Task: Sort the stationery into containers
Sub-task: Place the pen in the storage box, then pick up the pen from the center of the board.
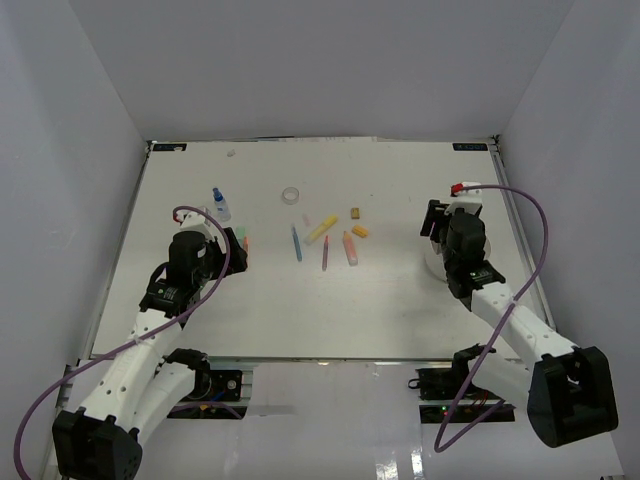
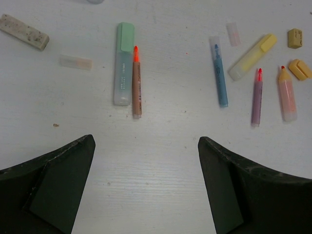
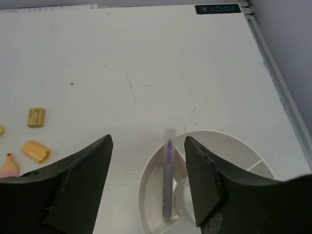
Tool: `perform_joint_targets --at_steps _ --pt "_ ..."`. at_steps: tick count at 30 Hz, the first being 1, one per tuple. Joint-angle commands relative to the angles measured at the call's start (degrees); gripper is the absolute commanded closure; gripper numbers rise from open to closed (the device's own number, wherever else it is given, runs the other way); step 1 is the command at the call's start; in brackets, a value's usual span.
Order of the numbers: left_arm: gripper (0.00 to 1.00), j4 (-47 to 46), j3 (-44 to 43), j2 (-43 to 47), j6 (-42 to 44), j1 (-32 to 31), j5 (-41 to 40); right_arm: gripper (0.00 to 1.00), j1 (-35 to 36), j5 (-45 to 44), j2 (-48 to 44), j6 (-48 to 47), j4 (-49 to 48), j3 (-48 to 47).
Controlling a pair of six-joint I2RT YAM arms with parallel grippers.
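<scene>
Your left pincer [image 2: 146,146] wide, empty | green highlighter [image 2: 124,63] and orange pen [image 2: 137,83] side by side on bench [image 2: 156,165], dead ahead of it, long axes pointing away | right pincer [image 3: 147,141] wide over divided tub [image 3: 144,190], purple pen [image 3: 168,175] inside.

the pen [image 3: 168,180] is purple, the tub [image 3: 146,171] white.

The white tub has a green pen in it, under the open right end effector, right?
No, the pen in the white tub is purple, not green; the right wrist view shows it. It does sit under the open right end effector.
</scene>
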State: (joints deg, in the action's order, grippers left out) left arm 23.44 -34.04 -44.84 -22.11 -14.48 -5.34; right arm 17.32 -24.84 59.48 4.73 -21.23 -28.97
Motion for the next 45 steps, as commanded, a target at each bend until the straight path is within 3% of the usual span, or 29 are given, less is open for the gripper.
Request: perform_joint_targets --at_steps 1,6,9,12,20,28,36,45 --pt "0.02 -1.12 0.21 -0.51 -0.48 -0.2 0.25 0.3 0.34 6.64 -0.95 0.28 6.98 -6.96" --pt "0.02 -1.03 -0.76 -3.4 -3.37 -0.2 2.17 0.07 1.31 10.6 0.19 2.2 19.27 -15.49" --pt "0.02 0.46 -4.09 -6.91 -6.8 -0.2 2.71 0.01 1.66 13.06 0.28 3.0 23.85 -18.04" --pt "0.02 2.74 -9.71 -13.94 -9.61 -0.98 3.24 0.09 1.84 13.77 -0.77 3.79 28.08 -18.84" --pt "0.02 9.16 -26.67 -34.94 -14.89 -12.39 -4.4 0.1 1.93 16.13 -6.92 5.9 31.34 -15.24" --pt "0.02 18.21 -41.27 -55.41 -20.07 -19.96 -12.14 0.1 1.93 18.16 -10.53 7.31 31.87 -11.55" --pt "0.08 20.06 -46.73 -62.56 -21.4 -22.26 -12.85 0.1 1.84 18.34 -12.37 7.31 31.43 -8.91" --pt "0.22 20.06 -48.92 -66.78 -21.49 -22.35 -13.46 0.1 1.84 18.51 -13.52 7.13 30.99 -7.86"
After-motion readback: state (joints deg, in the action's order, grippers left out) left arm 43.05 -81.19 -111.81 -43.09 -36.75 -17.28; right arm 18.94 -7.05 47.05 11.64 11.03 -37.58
